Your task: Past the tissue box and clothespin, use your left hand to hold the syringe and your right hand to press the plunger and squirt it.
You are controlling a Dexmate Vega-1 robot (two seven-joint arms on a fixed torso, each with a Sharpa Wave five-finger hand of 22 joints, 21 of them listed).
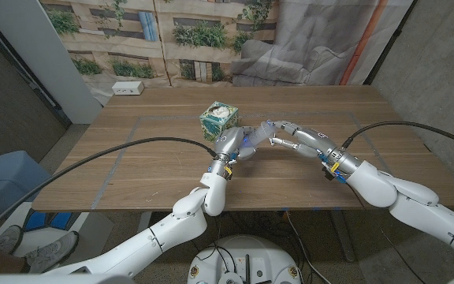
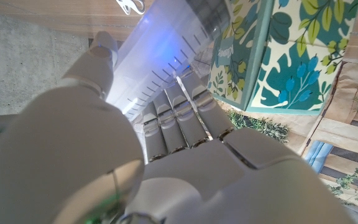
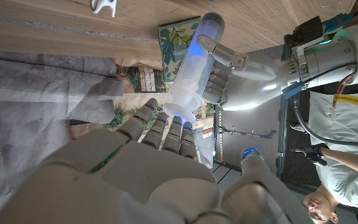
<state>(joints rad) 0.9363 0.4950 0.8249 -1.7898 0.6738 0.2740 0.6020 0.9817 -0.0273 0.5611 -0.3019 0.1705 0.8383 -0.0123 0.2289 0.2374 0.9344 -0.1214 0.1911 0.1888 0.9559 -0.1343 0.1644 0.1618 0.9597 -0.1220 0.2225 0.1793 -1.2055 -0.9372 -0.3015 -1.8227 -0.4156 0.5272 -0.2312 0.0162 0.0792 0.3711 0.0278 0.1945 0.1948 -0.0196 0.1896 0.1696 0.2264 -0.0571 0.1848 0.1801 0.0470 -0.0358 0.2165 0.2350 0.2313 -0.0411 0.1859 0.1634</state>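
My left hand (image 1: 233,147) grips a translucent syringe (image 1: 252,139) above the table's middle, just in front of the leaf-patterned tissue box (image 1: 219,118). The left wrist view shows my fingers (image 2: 179,118) wrapped round the marked barrel (image 2: 166,50), with the tissue box (image 2: 278,56) close behind. My right hand (image 1: 296,139) reaches in from the right. In the right wrist view its fingertips (image 3: 169,127) meet the plunger end of the syringe (image 3: 191,68), with the thumb held apart. A white clothespin (image 3: 102,6) lies on the table near the tissue box (image 3: 176,40).
A white power strip (image 1: 128,88) sits at the far left corner of the wooden table (image 1: 148,166). Black cables trail from both arms. A person in a white shirt (image 3: 347,118) stands at the edge of the right wrist view.
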